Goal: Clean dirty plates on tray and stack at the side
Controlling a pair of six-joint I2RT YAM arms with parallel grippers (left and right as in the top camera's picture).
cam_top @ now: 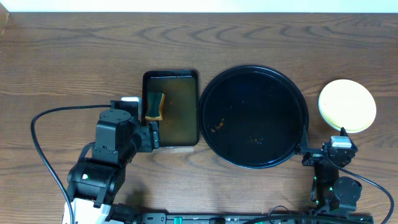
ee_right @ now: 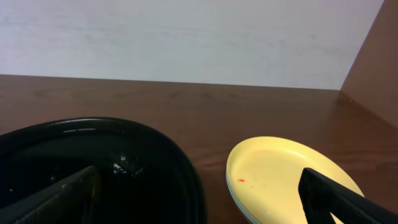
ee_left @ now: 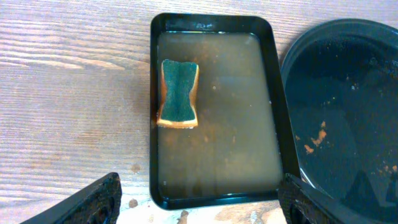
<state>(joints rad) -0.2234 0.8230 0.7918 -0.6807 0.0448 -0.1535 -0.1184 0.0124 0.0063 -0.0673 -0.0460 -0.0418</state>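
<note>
Plates [ee_right: 280, 174]? Found them stacked ahead-right of the spread right claw [ee_right: 199, 179]. Saw left claw [ee_left: 199, 186] spread too, sponge [ee_left: 179, 93] just ahead.

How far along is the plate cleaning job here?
Done: the tray holds only crumbs; the plates sit stacked beside it, yellow on top; the sponge lies in the basin. In hand: nothing, left gripper and right gripper both open. Left: perhaps a red speck on the top plate.
</note>
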